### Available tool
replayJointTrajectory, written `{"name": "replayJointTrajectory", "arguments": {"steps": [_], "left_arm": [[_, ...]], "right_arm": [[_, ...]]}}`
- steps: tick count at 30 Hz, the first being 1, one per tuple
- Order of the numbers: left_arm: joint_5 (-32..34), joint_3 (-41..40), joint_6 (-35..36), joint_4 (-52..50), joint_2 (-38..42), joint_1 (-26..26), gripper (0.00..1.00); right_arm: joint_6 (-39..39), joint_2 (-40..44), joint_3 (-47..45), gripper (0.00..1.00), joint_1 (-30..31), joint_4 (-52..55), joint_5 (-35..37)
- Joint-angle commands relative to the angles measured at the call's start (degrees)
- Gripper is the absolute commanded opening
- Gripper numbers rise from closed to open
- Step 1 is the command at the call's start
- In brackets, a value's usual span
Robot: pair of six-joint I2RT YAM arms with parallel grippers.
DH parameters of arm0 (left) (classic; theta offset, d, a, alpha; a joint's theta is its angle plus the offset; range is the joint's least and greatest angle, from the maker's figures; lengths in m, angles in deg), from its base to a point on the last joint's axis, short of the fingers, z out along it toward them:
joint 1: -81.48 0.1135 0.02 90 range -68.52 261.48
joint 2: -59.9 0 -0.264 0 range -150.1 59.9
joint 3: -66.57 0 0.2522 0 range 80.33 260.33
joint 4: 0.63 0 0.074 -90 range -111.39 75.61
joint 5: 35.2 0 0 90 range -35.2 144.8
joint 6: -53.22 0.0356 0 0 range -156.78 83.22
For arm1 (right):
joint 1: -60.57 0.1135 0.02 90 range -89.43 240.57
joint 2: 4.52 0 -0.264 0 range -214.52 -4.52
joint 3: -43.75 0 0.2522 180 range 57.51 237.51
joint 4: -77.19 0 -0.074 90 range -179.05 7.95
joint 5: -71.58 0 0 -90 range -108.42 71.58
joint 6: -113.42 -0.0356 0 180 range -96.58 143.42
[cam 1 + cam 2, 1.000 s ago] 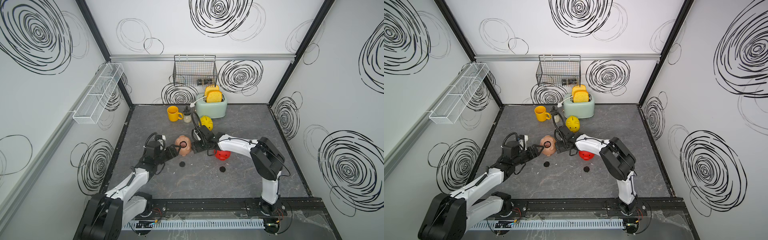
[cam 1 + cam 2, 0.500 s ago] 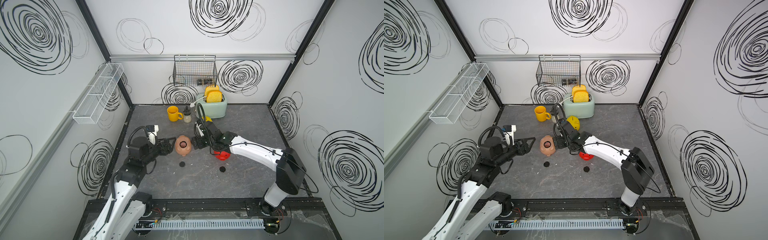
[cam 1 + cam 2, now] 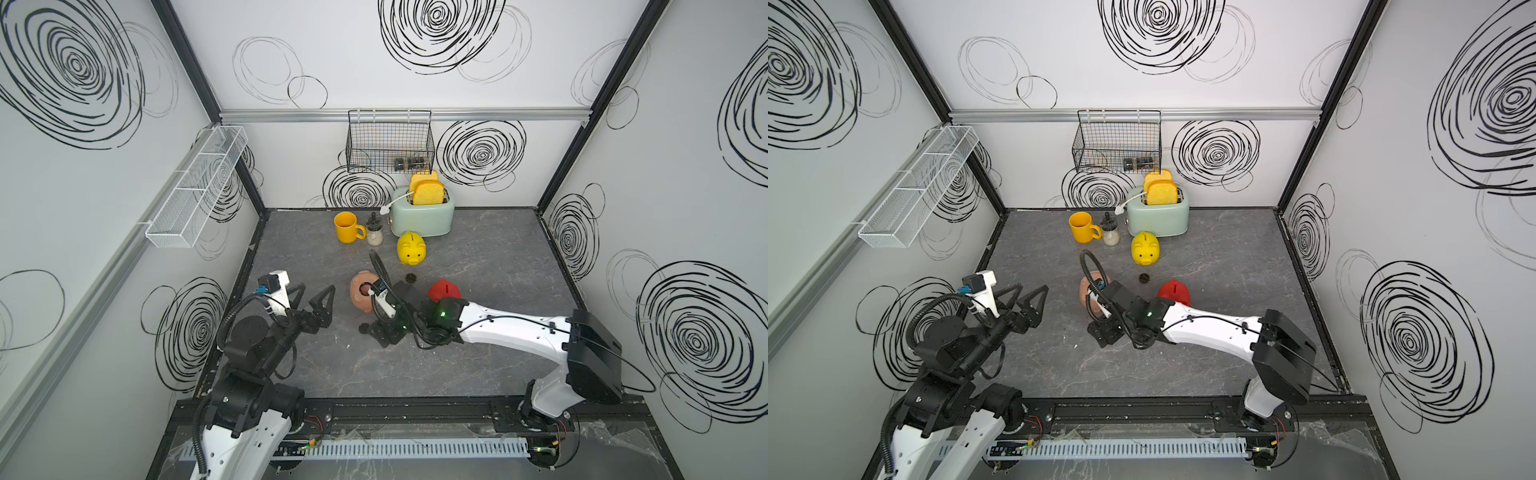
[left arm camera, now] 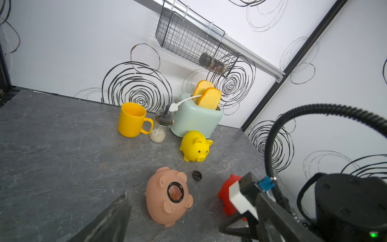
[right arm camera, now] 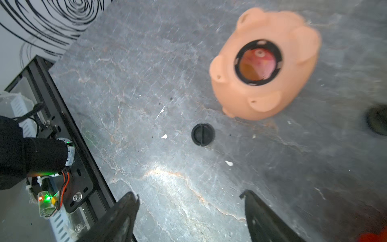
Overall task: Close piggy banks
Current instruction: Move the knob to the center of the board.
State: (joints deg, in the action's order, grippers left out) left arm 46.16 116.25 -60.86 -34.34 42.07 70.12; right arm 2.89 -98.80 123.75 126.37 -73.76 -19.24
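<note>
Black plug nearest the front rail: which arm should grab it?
Probably right: the right gripper, open, points at the plug beside the pink pig; the left gripper stands farther off.

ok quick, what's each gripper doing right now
left gripper: open, holding nothing
right gripper: open, holding nothing

arms (image 3: 511, 328) white shells, black joints | hoses (image 4: 326, 109) black corrugated | left claw (image 3: 315, 291) black triangular
</note>
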Motion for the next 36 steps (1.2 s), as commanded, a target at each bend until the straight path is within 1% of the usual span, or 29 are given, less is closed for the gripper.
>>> {"name": "replayJointTrajectory", "arguments": {"steps": [1,5,7,10,14,17,21,25,36], "left_arm": [[2.74,0.00,-0.09,0.86,1.37,2.62,0.96],[1.47,-0.74,-0.24,1.95,4.54,6.58,0.96],[1.64,-0.61,-0.19,1.79,4.61,7.21,0.96],[1.71,-0.39,-0.27,1.39,3.74,7.31,0.96],[1.52,-0.50,-0.19,1.42,3.32,7.31,0.96],[3.24,-0.33,-0.24,0.72,2.52,7.31,0.96],[2.48,-0.28,-0.22,0.87,1.66,7.92,0.96],[3.47,-0.33,-0.26,0.57,1.52,8.00,0.96],[3.02,-0.33,-0.26,0.61,0.75,8.33,0.96]], "right_arm": [[-1.11,-6.80,6.30,0.81,2.49,1.41,-1.93],[-0.71,-15.41,13.49,0.79,4.62,6.12,2.24],[-0.55,-19.19,16.37,0.79,4.95,7.90,4.32],[-0.48,-22.36,18.73,0.78,5.00,9.14,6.21],[-0.14,-23.27,19.03,0.78,4.95,8.35,6.31],[0.13,-23.49,19.31,0.77,4.79,8.27,6.74],[0.10,-24.08,19.13,0.77,3.99,7.77,6.45],[0.14,-25.14,19.70,0.76,3.72,7.67,6.16],[0.80,-27.18,20.51,0.75,2.71,6.07,4.78]]}}
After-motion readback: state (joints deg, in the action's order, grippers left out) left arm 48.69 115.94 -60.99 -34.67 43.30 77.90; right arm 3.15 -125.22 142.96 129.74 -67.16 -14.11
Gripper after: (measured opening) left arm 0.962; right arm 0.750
